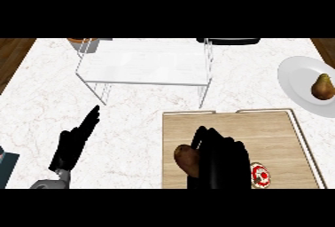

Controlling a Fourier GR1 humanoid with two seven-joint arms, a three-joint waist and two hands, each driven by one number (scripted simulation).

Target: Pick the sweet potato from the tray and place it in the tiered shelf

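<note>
**Sweet potato on the tray, right hand beside it**

A brown sweet potato point(186, 159) lies on the wooden tray point(274, 133), in the tray's lower left part, close to its left edge. The robot's right hand point(219, 162), black, sits over the middle of the tray and touches the sweet potato's right side. Its fingers point up the tray and lie close together, fairly straight; whether any of them curl round the sweet potato cannot be told. A small round red and white object point(259, 175) rests on the tray just right of this hand, partly hidden by it.

The tray sits on a pale marbled counter point(131, 128). Left of the tray, well apart from it, the robot's left hand point(72, 146) rests above the counter, fingers straight, together and pointing up and slightly right, holding nothing.

Beyond the tray's upper edge, toward its left, stands the tiered shelf point(144, 62), a white frame with a flat pale top surface and thin legs. Up and to the right of the tray, a white plate point(294, 80) carries a brown pear point(322, 87) standing upright.
</note>
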